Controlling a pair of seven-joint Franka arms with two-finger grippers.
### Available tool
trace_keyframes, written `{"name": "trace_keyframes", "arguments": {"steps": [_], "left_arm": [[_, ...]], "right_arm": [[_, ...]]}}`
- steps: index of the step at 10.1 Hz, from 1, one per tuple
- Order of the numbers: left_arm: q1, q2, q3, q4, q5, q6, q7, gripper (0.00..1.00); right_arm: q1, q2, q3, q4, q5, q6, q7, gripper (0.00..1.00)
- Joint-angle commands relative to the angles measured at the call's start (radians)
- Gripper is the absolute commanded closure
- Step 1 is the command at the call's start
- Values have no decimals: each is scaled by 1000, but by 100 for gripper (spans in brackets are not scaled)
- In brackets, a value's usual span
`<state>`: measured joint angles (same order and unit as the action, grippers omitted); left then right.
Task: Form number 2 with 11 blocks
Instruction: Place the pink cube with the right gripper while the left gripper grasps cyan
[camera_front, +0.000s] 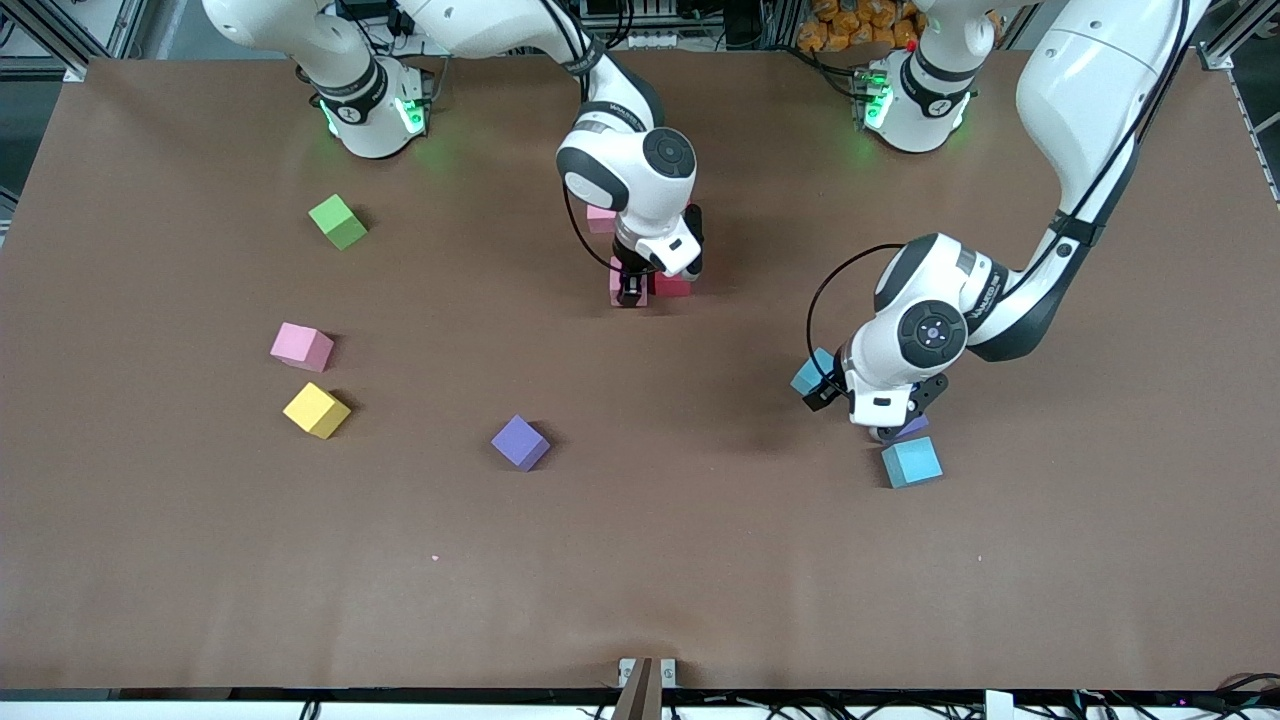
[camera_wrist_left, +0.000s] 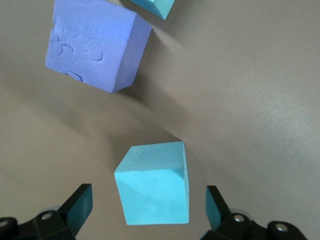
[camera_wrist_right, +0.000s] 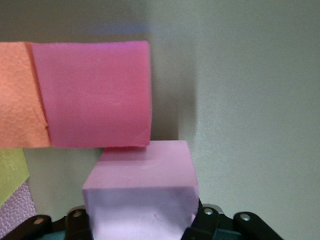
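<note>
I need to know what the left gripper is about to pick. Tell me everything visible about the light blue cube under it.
The light blue cube is a small matte foam-looking block with crisp edges and plain faces. It sits flat on the brown table, turned slightly askew, below the open fingers of the left gripper, which do not touch it. A purple cube lies close by, apart from it.

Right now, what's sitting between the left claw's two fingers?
Nothing yet; a light blue block sits below the open left claw's fingers, untouched. The left wrist view shows it.
</note>
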<state>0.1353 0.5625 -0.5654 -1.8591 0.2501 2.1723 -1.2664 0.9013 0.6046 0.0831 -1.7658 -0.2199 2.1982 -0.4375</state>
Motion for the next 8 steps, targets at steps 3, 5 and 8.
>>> {"name": "trace_keyframes", "arguments": {"steps": [3,5,8], "left_arm": [[0,14,-8,-25,-3,30,-45,0],[1,16,-7,-40,-3,32,-45,0],[3,45,-7,-45,12,63,-47,0]], "right_arm": [[31,21,-3,22,-19,-11,19,70],[33,21,-2,12,-18,-12,19,70],[37,21,-2,9,-15,-17,20,71]]}}
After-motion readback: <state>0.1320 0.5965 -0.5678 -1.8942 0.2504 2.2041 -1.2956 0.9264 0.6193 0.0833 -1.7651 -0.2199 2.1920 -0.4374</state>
